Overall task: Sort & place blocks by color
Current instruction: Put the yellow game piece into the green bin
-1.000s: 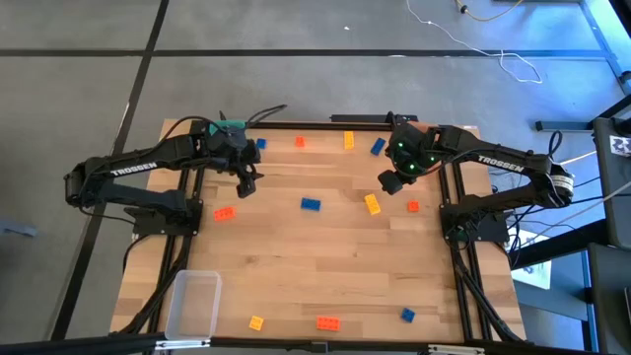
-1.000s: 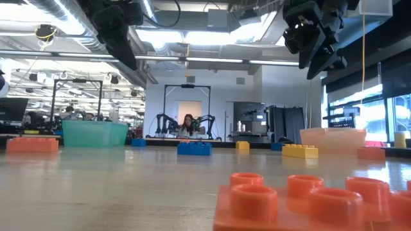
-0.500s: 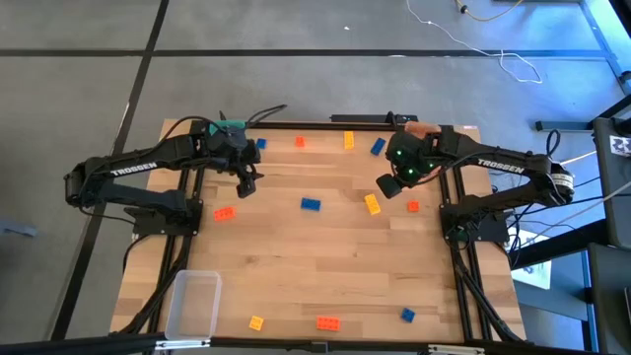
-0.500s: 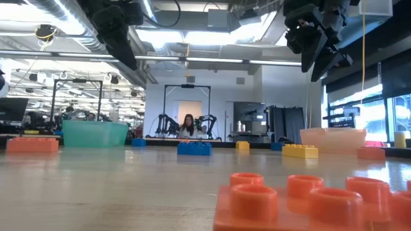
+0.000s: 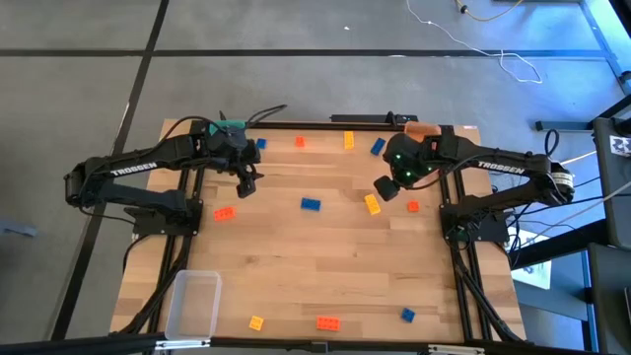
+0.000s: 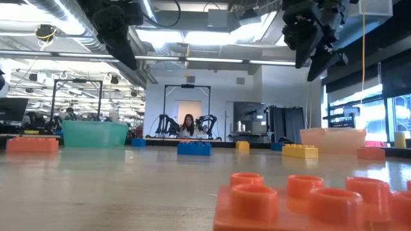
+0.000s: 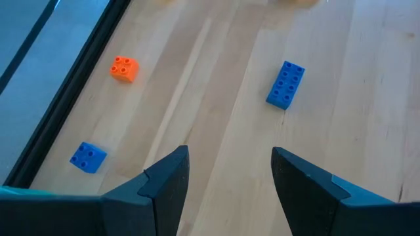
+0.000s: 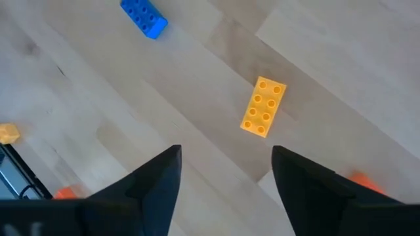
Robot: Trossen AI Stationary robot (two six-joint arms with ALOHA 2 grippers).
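Small blocks lie scattered on the wooden table (image 5: 315, 266). A blue block (image 5: 311, 204) and a yellow block (image 5: 372, 204) lie flat mid-table, an orange one (image 5: 225, 212) at the left. My left gripper (image 5: 246, 185) hangs open above the far left part; its wrist view shows an orange block (image 7: 124, 68) and two blue ones (image 7: 285, 84) (image 7: 87, 157). My right gripper (image 5: 385, 187) hangs open high above the yellow block (image 8: 262, 107). Neither gripper holds anything.
More blocks lie along the far edge (image 5: 348, 140) and the near edge (image 5: 327, 322). A clear bin (image 5: 194, 301) stands at the near left corner, a green bin (image 6: 95, 133) at the far left, an orange bin (image 5: 422, 126) at the far right.
My right gripper has swung a little toward the table's left, over the yellow block, and its fingers have spread wider. The left arm and the blocks have kept still.
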